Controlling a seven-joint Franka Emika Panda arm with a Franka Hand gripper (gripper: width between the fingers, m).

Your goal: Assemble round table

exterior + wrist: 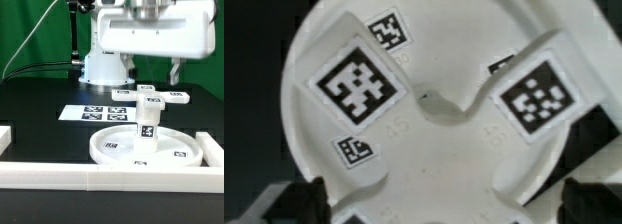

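Observation:
The big round rimmed disc (112,148) lies flat on the black table. The short thick leg (146,127) stands upright on its middle. The cross-shaped foot piece (153,97) sits on top of the leg. My gripper (153,76) hangs just above the foot piece, jaws wide apart and holding nothing. In the wrist view the foot piece (420,110) fills the picture with its square tags. The dark fingertips (292,202) show at either side of the foot piece, apart from it.
The marker board (92,112) lies behind the disc towards the exterior view's left. White border rails run along the front (90,178) and the exterior view's right (212,150). The robot base (103,66) stands at the back.

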